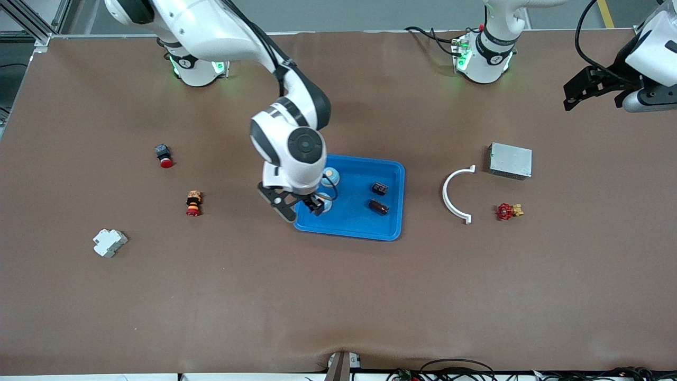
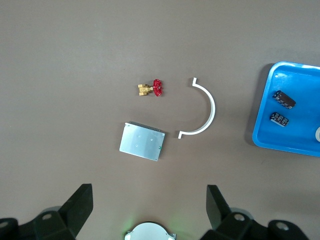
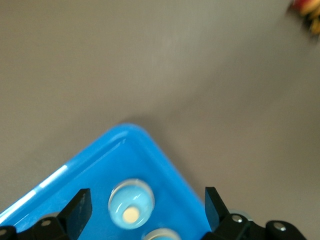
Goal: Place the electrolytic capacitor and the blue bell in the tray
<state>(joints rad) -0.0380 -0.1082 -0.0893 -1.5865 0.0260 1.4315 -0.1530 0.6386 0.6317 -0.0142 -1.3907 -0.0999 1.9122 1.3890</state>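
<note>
With both bells (image 1: 329,175) inside the tray (image 1: 394,225), right claw (image 1: 302,207), spread wide, should lift straight; left claw (image 1: 592,91), wide, waits.

Tray (image 3: 165,165) corner cut off; bell (image 3: 162,234) half-seen

brown mat-covered table (image 1: 338,296); aluminium frame (image 1: 31,21) at corner; grey floor, probably.

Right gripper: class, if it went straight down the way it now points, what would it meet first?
Probably a blue bell lying in the tray: the right gripper, fingers open, hangs right above it. How much height remains is unclear.
</note>
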